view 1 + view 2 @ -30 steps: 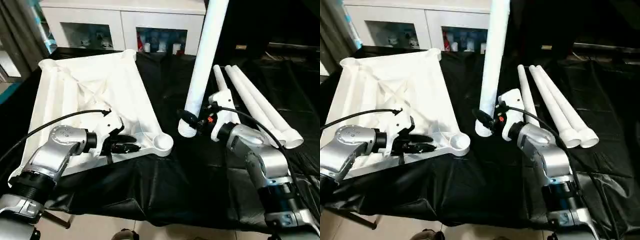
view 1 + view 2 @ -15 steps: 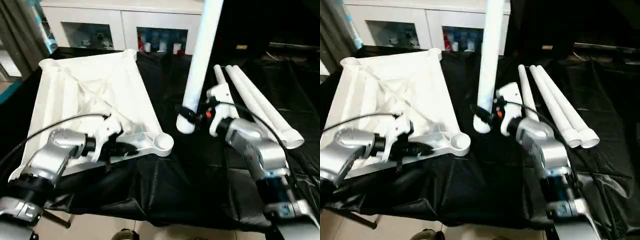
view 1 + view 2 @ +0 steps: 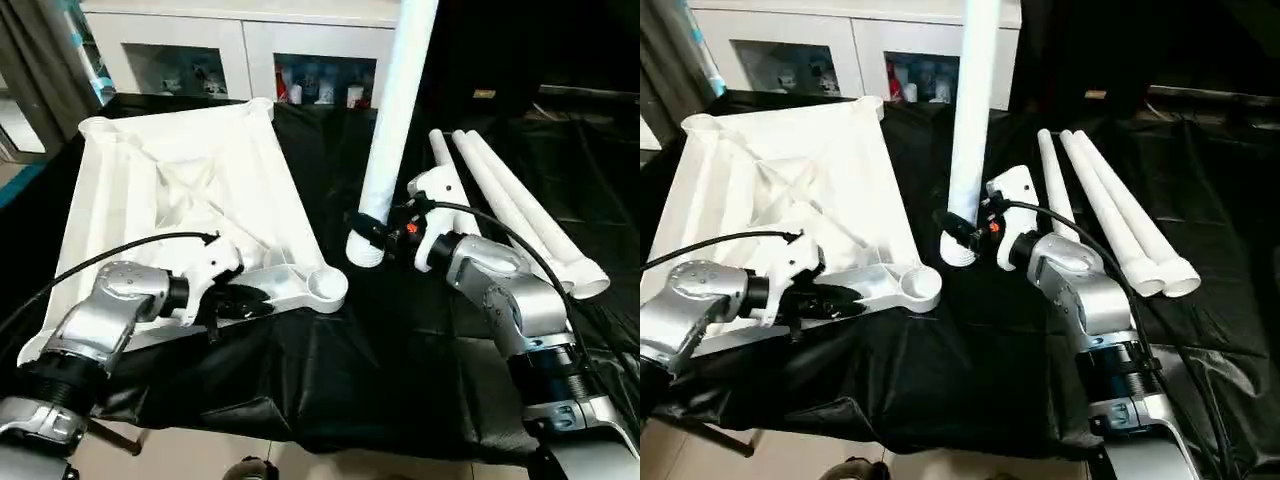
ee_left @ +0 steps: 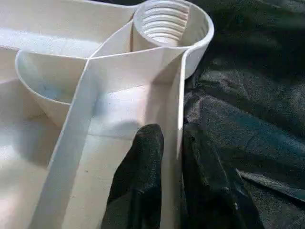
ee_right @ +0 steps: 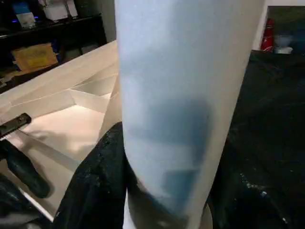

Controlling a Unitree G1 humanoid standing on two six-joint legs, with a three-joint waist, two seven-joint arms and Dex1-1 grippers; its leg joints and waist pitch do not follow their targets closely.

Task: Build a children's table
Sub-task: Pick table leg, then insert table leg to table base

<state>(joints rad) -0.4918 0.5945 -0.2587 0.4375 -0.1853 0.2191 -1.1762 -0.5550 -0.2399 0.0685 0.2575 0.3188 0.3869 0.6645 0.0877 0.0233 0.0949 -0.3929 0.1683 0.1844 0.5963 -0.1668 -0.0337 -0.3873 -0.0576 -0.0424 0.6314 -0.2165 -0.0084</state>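
Note:
The children's table top (image 3: 180, 180) lies upside down on the black cloth, ribs up, at the left. Its near corner socket (image 3: 325, 287) is round and threaded inside (image 4: 164, 26). My left gripper (image 4: 172, 134) is shut on the top's thin rim wall (image 4: 182, 90) just behind that socket, one finger on each side. My right gripper (image 3: 375, 232) is shut on a white leg (image 3: 395, 110) held nearly upright. The leg's lower end (image 3: 958, 255) hangs just above the cloth, a little right of the socket. In the right wrist view the leg (image 5: 176, 95) stands between black fingers (image 5: 95, 181).
Three more white legs (image 3: 510, 200) lie side by side on the cloth at the right. A white glass-door cabinet (image 3: 250, 50) stands behind the table. The black cloth (image 3: 330, 370) hangs over the near edge, with floor below.
My left gripper has closed onto the top's rim wall. My right gripper has carried the upright leg slightly left, towards the corner socket.

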